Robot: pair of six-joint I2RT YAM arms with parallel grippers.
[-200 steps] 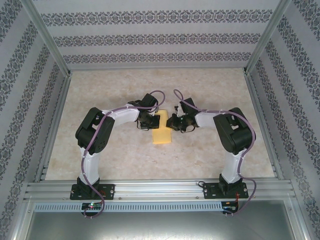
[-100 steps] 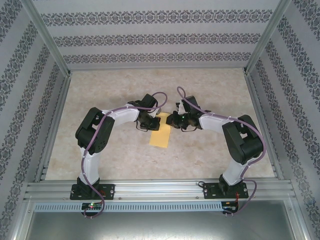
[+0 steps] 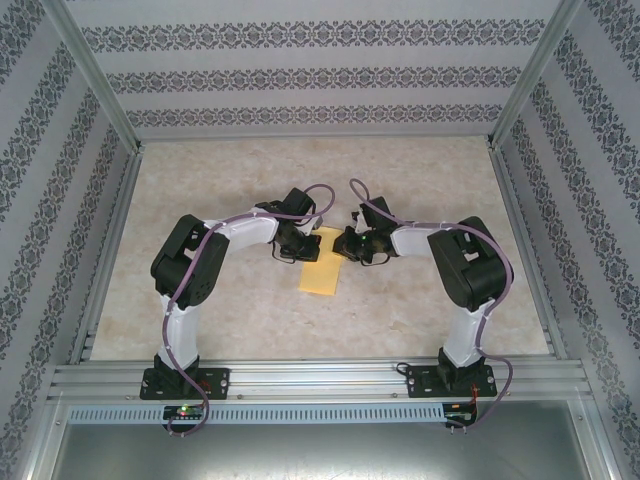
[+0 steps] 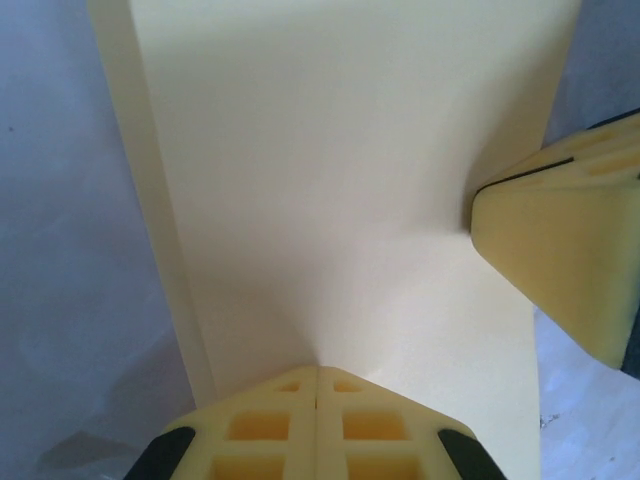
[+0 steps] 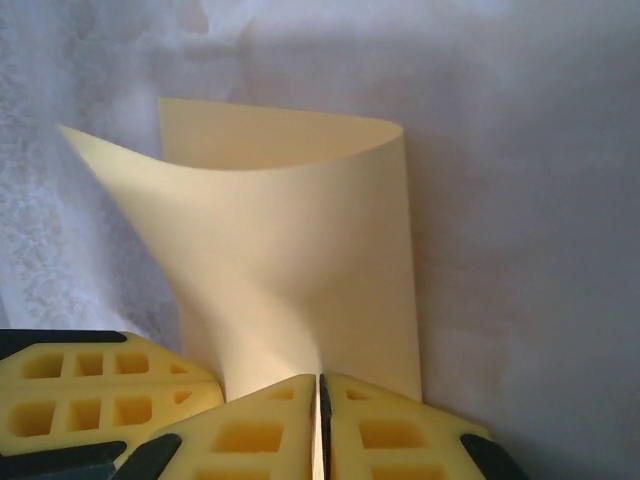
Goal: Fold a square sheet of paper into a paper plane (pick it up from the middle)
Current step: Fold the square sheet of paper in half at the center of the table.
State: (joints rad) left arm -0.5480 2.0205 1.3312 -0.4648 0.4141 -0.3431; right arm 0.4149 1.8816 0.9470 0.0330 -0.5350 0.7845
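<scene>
- we are looking down on a marble-patterned table [image 3: 430, 180], which is standing inside walls [image 3: 320, 75] covered in striped patterned paper.
- the left arm [image 3: 190, 265] and the right arm [image 3: 465, 265] are bending inward from their bases and are meeting near the table's middle.
- the yellow sheet of paper [image 3: 320, 270] is sitting between them near the table's middle as a narrow rectangle, its far end reaching up between the two grippers; in the right wrist view its layers are curling apart into an open loop.
- the left gripper [image 4: 317, 375] is pinching the sheet on the side nearest it, its jaws pressing fully together with the paper caught in the seam.
- the right gripper [image 5: 320, 385] is at the opposite side, jaws slightly open around the paper.
- one yellow fingertip [image 4: 550, 260] of the right gripper is touching the sheet's edge in the left wrist view.
</scene>
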